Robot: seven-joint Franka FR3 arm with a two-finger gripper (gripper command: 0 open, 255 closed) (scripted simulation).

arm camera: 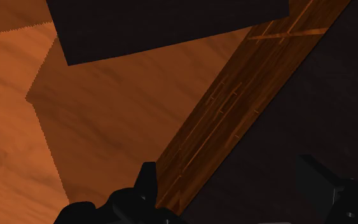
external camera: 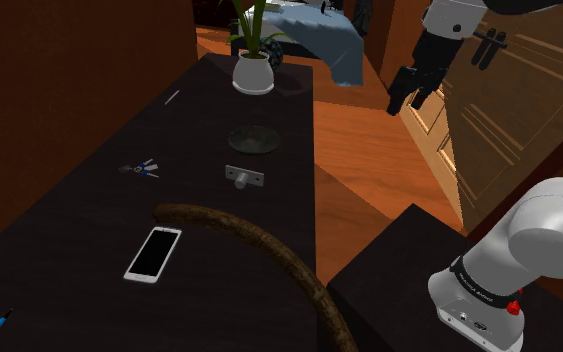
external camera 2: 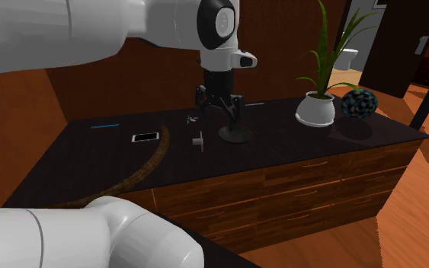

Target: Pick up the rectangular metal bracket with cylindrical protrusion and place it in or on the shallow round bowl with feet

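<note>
Well away from the jaws, the bracket (external camera: 244, 177) is standing on the dresser (external camera: 69, 230), near the bowl (external camera: 253, 139). The gripper (external camera: 405, 103) is hanging over the floor (external camera: 354, 180), jaws standing apart and empty. The reach is likely just starting, calling for swinging across, then descending.

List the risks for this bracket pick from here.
1. The bracket stands on edge on the table with just a small peg out sideways, so the open tool may get a poor grip and slip off.
2. The bowl sits close by the bracket; a descent off line could knock it.
3. The tool hangs off the table over the floor, and a low sweep in might hit the table's edge.
</note>
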